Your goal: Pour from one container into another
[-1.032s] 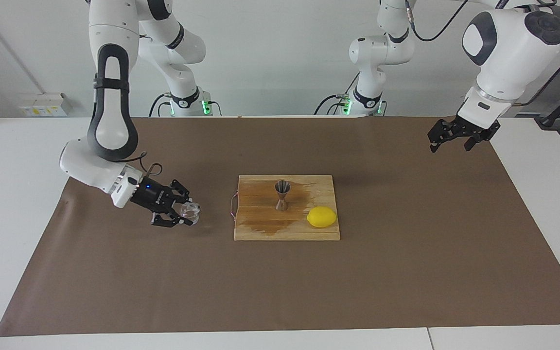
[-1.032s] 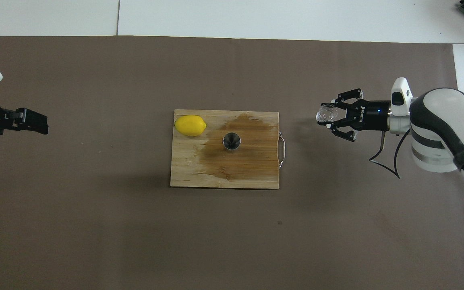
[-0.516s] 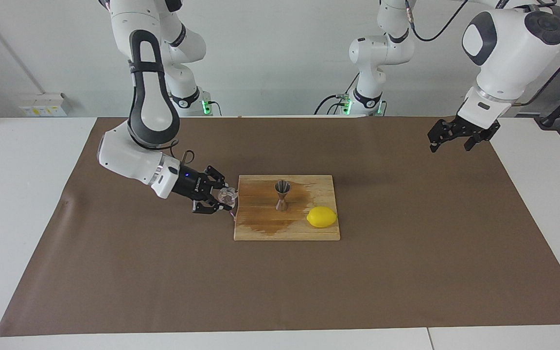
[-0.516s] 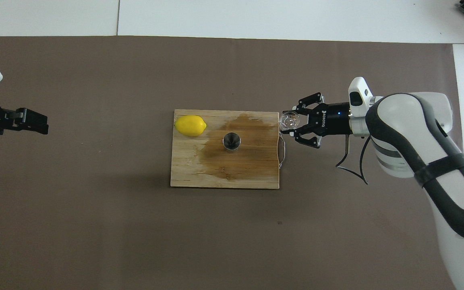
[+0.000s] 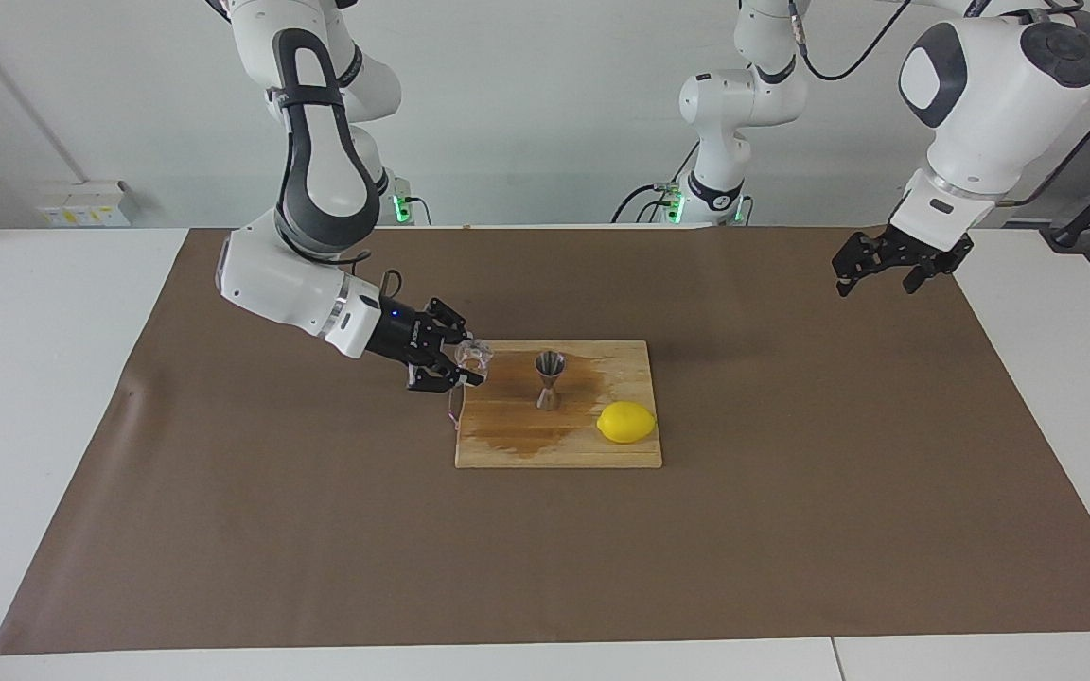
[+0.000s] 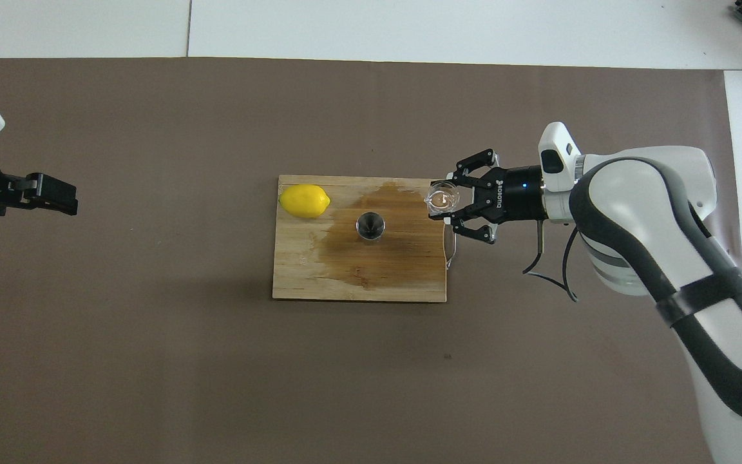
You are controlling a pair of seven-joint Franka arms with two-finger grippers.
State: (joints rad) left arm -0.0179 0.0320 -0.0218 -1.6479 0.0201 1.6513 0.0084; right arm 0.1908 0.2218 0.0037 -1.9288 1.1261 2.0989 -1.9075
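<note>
Gripping one glass tumbler (image 5: 474,356), right claw (image 5: 455,365) hangs over board (image 5: 507,445) edge. One jigger (image 5: 549,379), one lemon (image 5: 626,422) on board. Left claw (image 5: 871,270) waits, fingers spread, over surface's left-arm end.

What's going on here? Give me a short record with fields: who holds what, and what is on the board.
right gripper: shut on the glass tumbler, over the wooden board's edge at the right arm's end
left gripper: open, empty, waiting over the brown mat
jigger: upright on the board, mid-board
lemon: on the board, toward the left arm's end
board surface: dark wet stain around the jigger
pouring: not yet begun
</note>
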